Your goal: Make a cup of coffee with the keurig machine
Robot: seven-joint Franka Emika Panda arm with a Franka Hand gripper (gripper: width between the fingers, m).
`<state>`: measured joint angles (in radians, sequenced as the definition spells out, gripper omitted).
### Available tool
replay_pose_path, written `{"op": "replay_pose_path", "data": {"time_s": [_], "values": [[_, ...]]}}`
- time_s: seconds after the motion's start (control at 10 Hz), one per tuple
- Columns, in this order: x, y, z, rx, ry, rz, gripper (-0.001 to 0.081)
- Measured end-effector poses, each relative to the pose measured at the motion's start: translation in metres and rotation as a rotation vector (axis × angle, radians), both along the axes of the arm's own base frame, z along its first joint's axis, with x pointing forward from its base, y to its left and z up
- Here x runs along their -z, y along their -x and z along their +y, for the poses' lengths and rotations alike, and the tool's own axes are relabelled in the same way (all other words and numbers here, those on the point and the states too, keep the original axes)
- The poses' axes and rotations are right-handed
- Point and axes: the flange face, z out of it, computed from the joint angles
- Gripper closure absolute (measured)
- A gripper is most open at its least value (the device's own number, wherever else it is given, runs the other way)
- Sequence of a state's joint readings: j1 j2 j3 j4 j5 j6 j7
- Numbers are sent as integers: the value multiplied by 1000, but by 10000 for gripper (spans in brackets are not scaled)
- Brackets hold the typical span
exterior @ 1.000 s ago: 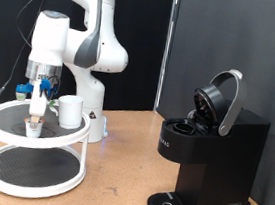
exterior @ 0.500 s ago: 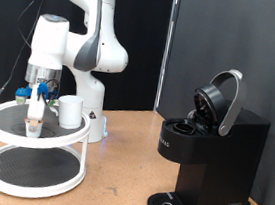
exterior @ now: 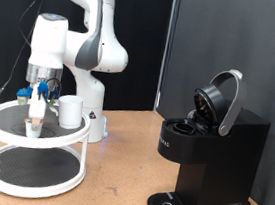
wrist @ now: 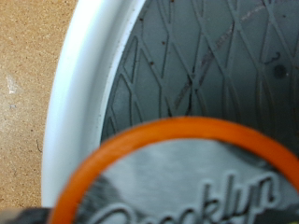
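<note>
The gripper [exterior: 39,104] hangs straight down over the top tier of a white round two-tier stand [exterior: 37,147] at the exterior view's left. It is right above a small coffee pod [exterior: 34,122] standing on that tier. The wrist view shows this pod [wrist: 187,182] in its lower part, with its orange rim and printed foil lid, and no fingers show there. The white cup [exterior: 69,111] stands on the same tier just to the exterior view's right of the pod. The black keurig machine [exterior: 206,156] stands at the exterior view's right with its lid raised.
The stand's top tier has a dark ribbed mat [wrist: 215,65] inside a white rim [wrist: 79,93]. The robot's white base [exterior: 92,107] is right behind the stand. The brown tabletop [exterior: 119,171] lies between the stand and the machine.
The gripper has sunk slightly towards the pod. The cup, pod and machine have not moved.
</note>
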<state>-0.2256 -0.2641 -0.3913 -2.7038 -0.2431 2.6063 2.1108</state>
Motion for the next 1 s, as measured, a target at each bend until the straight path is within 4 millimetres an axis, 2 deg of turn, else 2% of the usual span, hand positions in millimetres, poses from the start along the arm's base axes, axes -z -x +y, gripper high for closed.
{"op": "replay_pose_path", "data": {"time_s": [0.1,0.2,0.4,0.5,0.9,1.0], "values": [[-1,0,-1,2,-2,3,344],[-2,-1,-1,3,-3,6,408],[-7,-2,-3,12,-21,27,408],[-13,-3,-5,15,-43,38,408],[-60,-5,-10,-16,-130,84,408],[-59,-5,-10,-13,-128,80,408]]}}
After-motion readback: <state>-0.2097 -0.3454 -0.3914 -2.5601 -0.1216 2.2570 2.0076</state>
